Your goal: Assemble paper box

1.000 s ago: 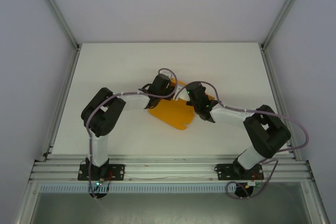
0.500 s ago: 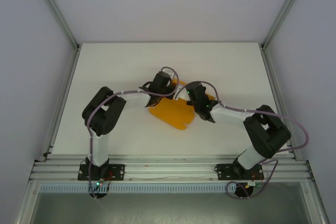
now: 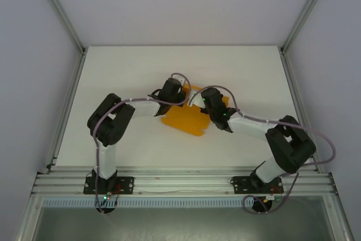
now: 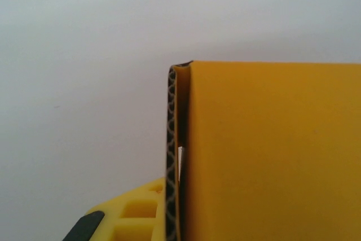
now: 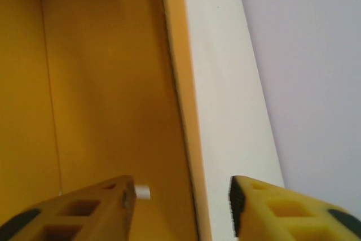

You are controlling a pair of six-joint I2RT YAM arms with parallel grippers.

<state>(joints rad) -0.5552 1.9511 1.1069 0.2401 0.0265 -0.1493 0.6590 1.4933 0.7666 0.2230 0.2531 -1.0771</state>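
Top external view: a smooth, bright orange paper box (image 3: 189,123), partly folded, lies centred on the tabletop (image 3: 124,71) between both arms. The right hand (image 5: 181,191) gapes astride one upright wall; whether the left hand (image 3: 179,95) grips the corrugated-edged panel is unclear.

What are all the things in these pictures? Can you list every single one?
paper box: one, orange, middle of the table, between the two arms, some walls folded up
table: one, white, under everything
frame rails: several, silver, along the near edge and up the corners
enclosure walls: pale grey, at the left, right and back
cables: purplish grey, looping along both arms
left arm: one, black and white, reaching the box's left side
right arm: one, black and white, reaching the box's right side
left jaws: yellow, one finger beside a box wall's edge, the other hidden
right jaws: yellow, apart, astride a box wall, one finger inside the box
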